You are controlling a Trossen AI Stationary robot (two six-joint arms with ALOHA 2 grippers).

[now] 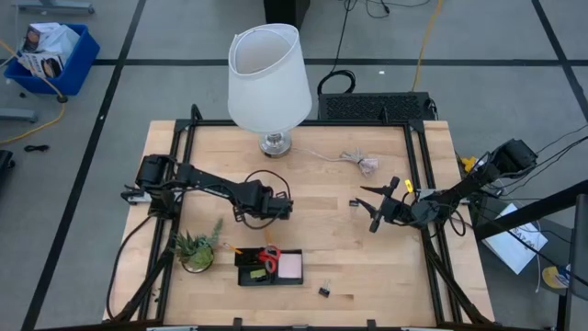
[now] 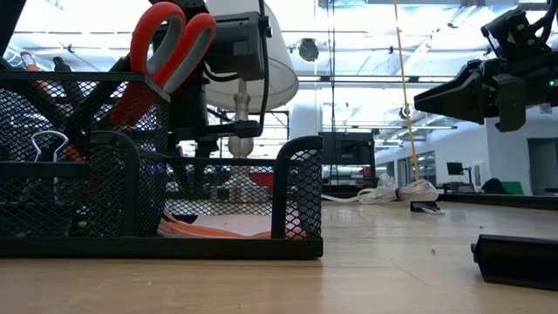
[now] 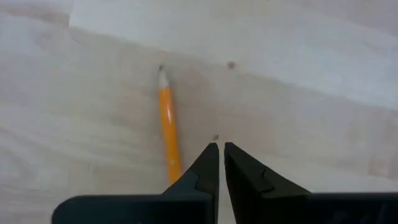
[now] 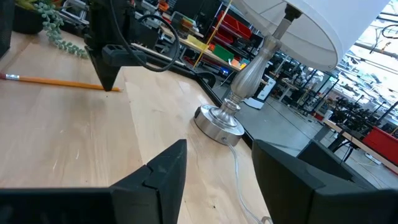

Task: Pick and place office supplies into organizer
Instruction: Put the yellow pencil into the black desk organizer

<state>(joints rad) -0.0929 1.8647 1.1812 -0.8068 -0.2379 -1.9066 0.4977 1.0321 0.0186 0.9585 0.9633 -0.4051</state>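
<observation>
The black mesh organizer sits near the table's near edge. It holds red-handled scissors and a pink sticky-note pad. An orange pencil lies flat on the wood at the table's middle. My left gripper points down beside the pencil's front part, shut. My right gripper hovers open to the right of the middle, holding nothing. One black binder clip lies near it and another right of the organizer. My left gripper comes from above, pointing down, its shut fingers right beside the orange pencil's front part. One finger hides the pencil's end. I cannot tell whether the gripper touches the pencil.
A white-shaded lamp stands at the far middle, and a pale coiled cable bundle lies to its right. A small green plant stands left of the organizer. Bare wood lies between the two grippers.
</observation>
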